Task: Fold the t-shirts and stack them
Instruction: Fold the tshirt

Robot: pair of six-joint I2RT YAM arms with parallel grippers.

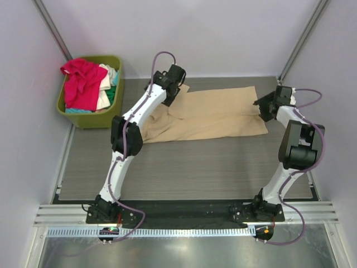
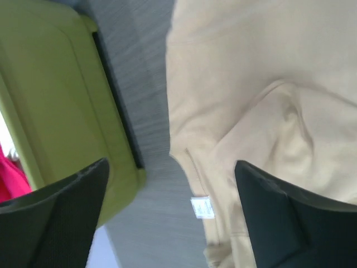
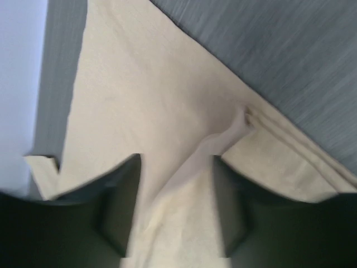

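Pale walls close in a grey wood-grain bench [image 1: 184, 167]. An olive basket [image 1: 89, 120] sits in its far left corner, heaped with a pink-red t-shirt [image 1: 81, 84], a cream one [image 1: 105, 84] and a sliver of teal [image 1: 114, 92]. The tan t-shirt [image 1: 217, 114] lies across the far middle of the bench, folded into a long band, its white neck label [image 2: 202, 207] at the end near the basket.

The left claw [image 2: 170, 163] hangs over that end with its fingers wide apart and nothing between them. The right claw [image 3: 175, 158] stands at the opposite end, fingers partly apart, with a raised ridge of tan cloth between them. I cannot tell whether the pads press that ridge or only flank it.

The ridge looks like the main risk. If the right claw lifts away while cloth clings to a pad, the layered edge beside it would likely drag open. The end by the basket also lies rumpled and askew, so a crosswise fold made from here could come out crooked.
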